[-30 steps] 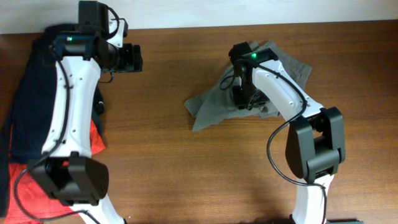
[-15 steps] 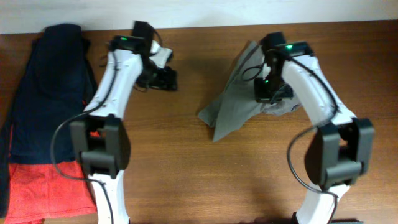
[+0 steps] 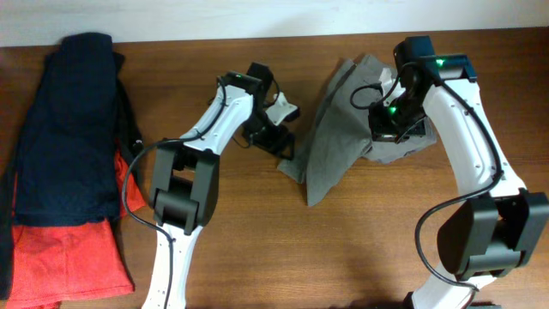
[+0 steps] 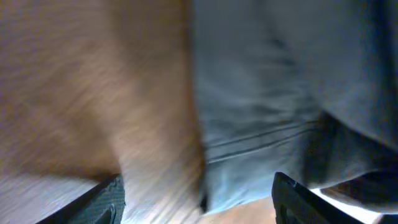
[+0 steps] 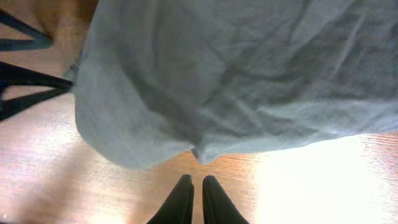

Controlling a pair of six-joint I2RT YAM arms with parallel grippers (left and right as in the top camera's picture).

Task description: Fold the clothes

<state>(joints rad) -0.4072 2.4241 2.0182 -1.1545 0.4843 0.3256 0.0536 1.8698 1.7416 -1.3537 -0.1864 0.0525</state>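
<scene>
The grey clothes [image 3: 330, 142] lie crumpled at the table's [image 3: 257, 240] far right-centre, one point trailing nearward. The left gripper [image 3: 281, 144] reaches to their left edge, fingers well apart. The right gripper [image 5: 197, 186] hangs above them, fingers together, seemingly pinching the cloth.

Grey-khaki clothes [image 3: 330, 146], one crumpled cotton garment, unfolded, lying on the wooden worktop [image 3: 257, 240] right of centre, bunched and wrinkled at the far end, tapering to a flat point toward the near side, stitched seam showing along one edge
</scene>
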